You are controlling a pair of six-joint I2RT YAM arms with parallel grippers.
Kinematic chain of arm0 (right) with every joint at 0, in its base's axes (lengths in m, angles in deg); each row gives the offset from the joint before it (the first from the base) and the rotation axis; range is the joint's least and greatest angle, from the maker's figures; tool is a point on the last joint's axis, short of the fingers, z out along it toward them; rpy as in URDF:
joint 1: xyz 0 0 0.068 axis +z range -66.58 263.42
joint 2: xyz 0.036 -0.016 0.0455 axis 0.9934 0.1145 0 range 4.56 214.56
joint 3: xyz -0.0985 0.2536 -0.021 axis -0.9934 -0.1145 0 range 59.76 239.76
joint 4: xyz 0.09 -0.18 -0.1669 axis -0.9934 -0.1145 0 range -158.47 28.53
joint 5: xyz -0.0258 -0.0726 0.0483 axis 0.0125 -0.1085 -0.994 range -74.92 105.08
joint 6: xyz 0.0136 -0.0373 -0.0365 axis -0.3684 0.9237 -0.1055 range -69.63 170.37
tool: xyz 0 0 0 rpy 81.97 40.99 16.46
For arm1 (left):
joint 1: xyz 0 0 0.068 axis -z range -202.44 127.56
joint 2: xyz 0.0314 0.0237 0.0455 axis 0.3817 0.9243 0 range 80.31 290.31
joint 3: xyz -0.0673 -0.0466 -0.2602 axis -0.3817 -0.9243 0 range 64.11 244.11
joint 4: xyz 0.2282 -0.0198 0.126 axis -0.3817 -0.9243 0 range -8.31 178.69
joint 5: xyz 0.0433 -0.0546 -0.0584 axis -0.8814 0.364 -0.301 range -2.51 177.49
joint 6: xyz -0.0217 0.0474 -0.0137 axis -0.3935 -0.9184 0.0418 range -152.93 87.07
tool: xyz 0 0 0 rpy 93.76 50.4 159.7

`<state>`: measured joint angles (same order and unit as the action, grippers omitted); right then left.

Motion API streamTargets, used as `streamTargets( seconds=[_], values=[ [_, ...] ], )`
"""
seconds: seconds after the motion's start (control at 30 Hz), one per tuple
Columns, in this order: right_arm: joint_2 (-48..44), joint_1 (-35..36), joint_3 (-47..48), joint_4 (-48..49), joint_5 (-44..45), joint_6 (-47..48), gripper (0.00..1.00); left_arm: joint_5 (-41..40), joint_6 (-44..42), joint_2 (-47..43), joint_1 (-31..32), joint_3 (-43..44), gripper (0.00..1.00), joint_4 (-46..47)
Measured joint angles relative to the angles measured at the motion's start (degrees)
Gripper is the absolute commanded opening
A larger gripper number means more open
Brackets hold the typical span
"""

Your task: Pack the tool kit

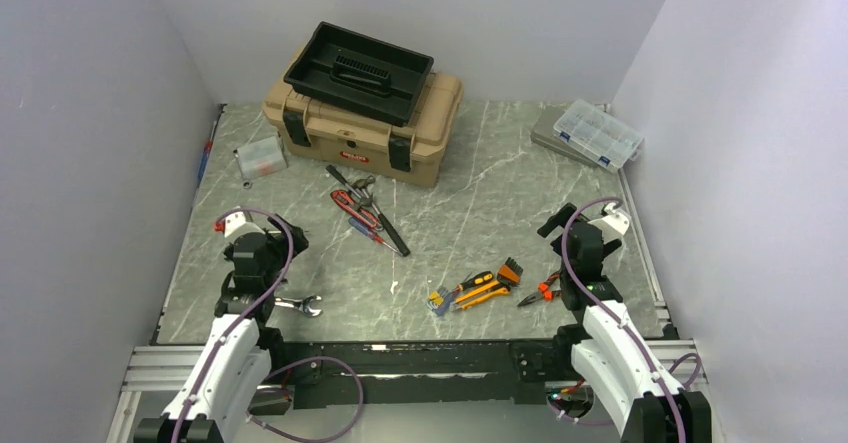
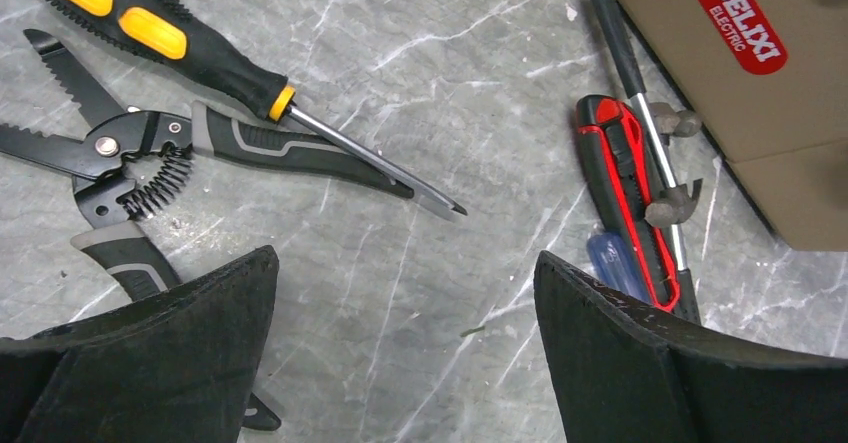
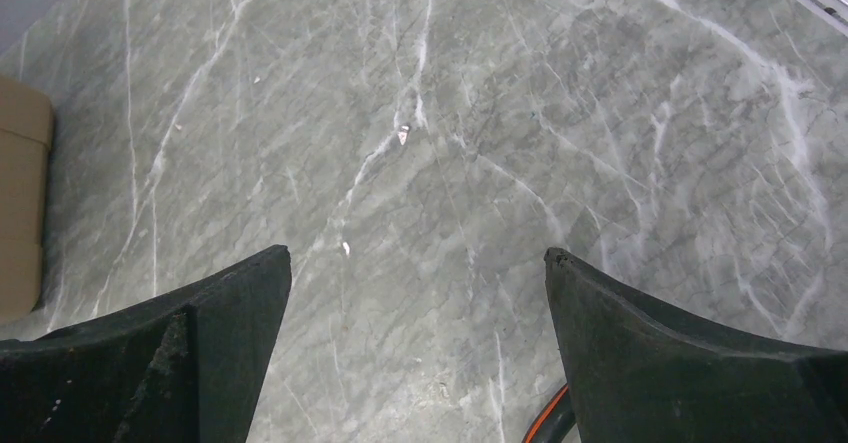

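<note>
– Grey table top looked like smooth stone with thin white cracks. Plain white walls stood on three sides. Where was the tool kit?

– The tan toolbox sat at the back of the table, left of the middle, with its lid down. It looked hard and boxy, with round corners. A black tray lay crooked on top of the lid, not inside.

– What did the left wrist camera see that the top one could not?

– White letters on the little red label. It also saw a bumpy yellow-and-black screwdriver and cutters with a curly spring and saw teeth. A red knife and a small hammer with a thin shiny shaft lay close together near the toolbox front.

– And the hands?

– The left gripper was spread wide with nothing in it. It hung over bare table between the cutters and the knife. The right gripper was spread wide too, over bare stone. Only a bit of the toolbox showed at the left edge of its view.

– What did only the top view show?

– A silver wrench by the left arm and orange-handled pliers by the right arm. A clear case sat in the back right corner, and a small clear box sat left of the toolbox. Lots of open room lay across the middle and right of the table.
</note>
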<state>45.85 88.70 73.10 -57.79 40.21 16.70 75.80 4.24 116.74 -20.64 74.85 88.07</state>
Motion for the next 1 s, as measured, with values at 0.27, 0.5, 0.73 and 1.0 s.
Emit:
streamTargets(
  seconds=[0.27,0.5,0.73,1.0],
  values=[
    [0.68,0.0,0.61,-0.5,0.2,-1.14,1.0,2.84,-0.09,-3.26,0.0,0.15,0.99,-0.17],
    [2.75,0.0,5.68,-5.64,1.66,-3.89,1.0,5.86,-0.85,-4.0,3.54,0.9,0.99,-3.17],
    [6.64,0.63,23.39,-13.79,-2.78,-3.78,1.0,9.7,-3.63,-6.56,6.25,-0.17,0.99,-0.96],
    [22.25,12.61,48.94,-18.27,-8.63,-3.41,0.95,13.97,-5.01,-8.2,6.64,-1.55,0.99,2.19]
  ],
)
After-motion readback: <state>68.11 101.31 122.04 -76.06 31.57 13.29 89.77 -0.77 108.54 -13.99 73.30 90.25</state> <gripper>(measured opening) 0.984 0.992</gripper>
